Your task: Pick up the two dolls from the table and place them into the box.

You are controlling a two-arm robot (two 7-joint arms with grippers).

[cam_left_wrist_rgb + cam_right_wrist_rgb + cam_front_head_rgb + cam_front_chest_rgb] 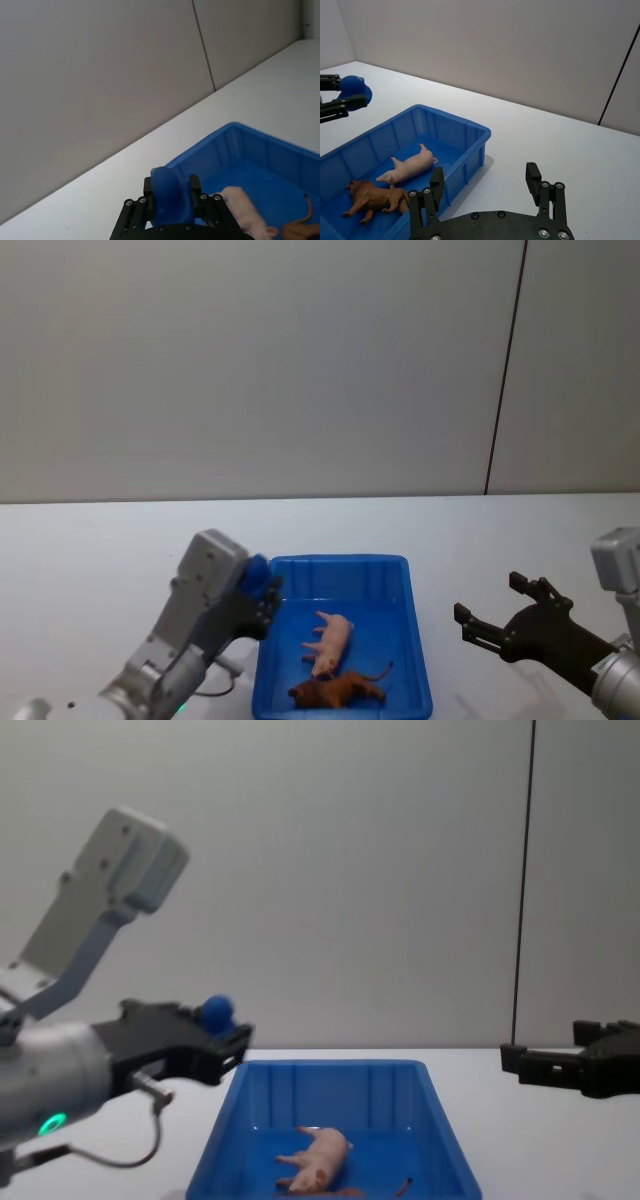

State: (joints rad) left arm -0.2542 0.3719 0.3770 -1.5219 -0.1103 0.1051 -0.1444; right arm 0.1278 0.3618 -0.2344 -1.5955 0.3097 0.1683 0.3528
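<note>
Both tools flank box [415, 635] holding dolls [330, 643].

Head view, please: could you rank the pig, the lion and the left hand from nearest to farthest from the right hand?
1. Lion, at the near end of the box, closest to the right hand.
2. Pig, mid-box, slightly farther.
3. Left hand, beyond the box's left wall, holding a blue object.

Lion [345, 1190] in plain view inside box.

The box [418, 635] stands open from above (pig [331, 641] and lion [336, 692] take its near floor); bare table [520, 540] lies right of it.
</note>
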